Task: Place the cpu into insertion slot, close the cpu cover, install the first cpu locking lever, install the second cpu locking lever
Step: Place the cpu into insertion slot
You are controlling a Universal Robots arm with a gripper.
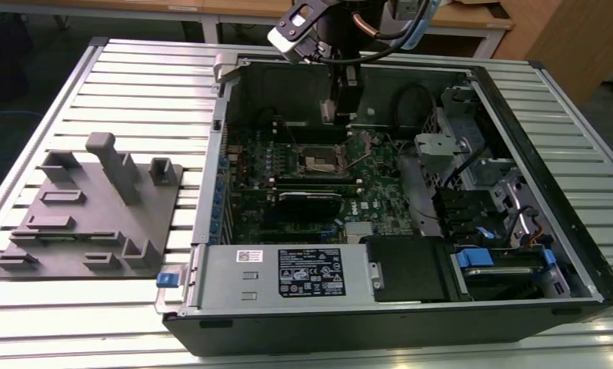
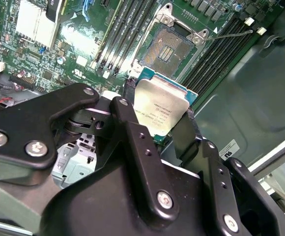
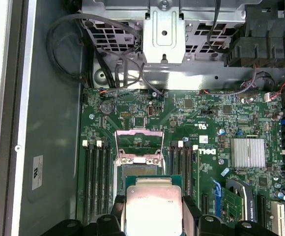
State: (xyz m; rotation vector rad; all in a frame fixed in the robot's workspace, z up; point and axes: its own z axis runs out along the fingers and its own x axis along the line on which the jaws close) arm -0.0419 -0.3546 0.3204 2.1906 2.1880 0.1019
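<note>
The cpu (image 2: 159, 110) was held by the gripper (image 2: 158, 107), whose two black fingers (image 2: 185, 133) were pressed against two opposite edges of the chip. Its silver top faced the second wrist camera and its green rim showed along the free edges. The chip was in the air above the board, just beside the socket (image 2: 169, 49) and not inside it, because the field of gold contacts lay bare. In the first wrist view the chip hid the near part of the socket.

The cover (image 3: 138, 145) stood open, raised at the side of the socket away from the chip. A thin wire lever (image 2: 231, 33) lay across the memory slots (image 3: 96, 182) beside the socket. It seemed to be released, but I could not be sure from this angle. The slots ran in rows on both sides of the socket, and a ribbed heatsink (image 3: 250, 152) sat further along the green board (image 1: 285, 165).

In the exterior view the arm (image 1: 337, 31) hung over the far part of the open case (image 1: 532, 254), which lay on its side on a slatted table (image 1: 131, 84). A power supply (image 1: 285, 270) filled the near edge of the case. A grey fixture (image 1: 91, 207) rested on the table at the exterior view's left, apart from the case.
</note>
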